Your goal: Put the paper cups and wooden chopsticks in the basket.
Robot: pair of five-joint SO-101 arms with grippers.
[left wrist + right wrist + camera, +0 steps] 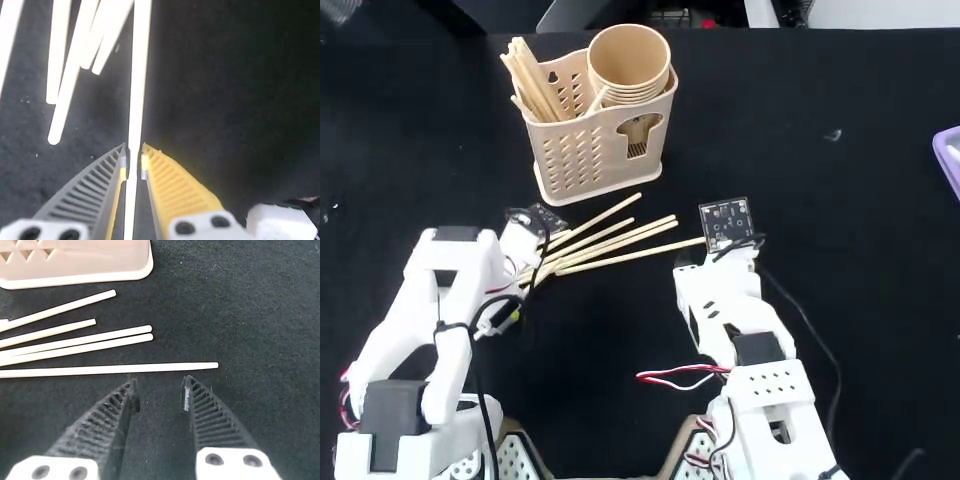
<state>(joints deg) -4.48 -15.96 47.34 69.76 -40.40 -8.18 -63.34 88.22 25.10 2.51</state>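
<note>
1 chopstick point(138, 75) clamped btwn L gripper point(134, 148) jaws.

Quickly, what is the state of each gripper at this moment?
Left gripper: shut on one wooden chopstick.
Right gripper: open, holding nothing.

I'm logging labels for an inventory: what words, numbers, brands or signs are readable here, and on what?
No readable text in any view.
Plain, unmarked: beige perforated plastic basket, stacked tan paper cups, pale wooden chopsticks, black cloth.
On the small black circuit board at an arm's wrist: pale specks, too small to read.
</note>
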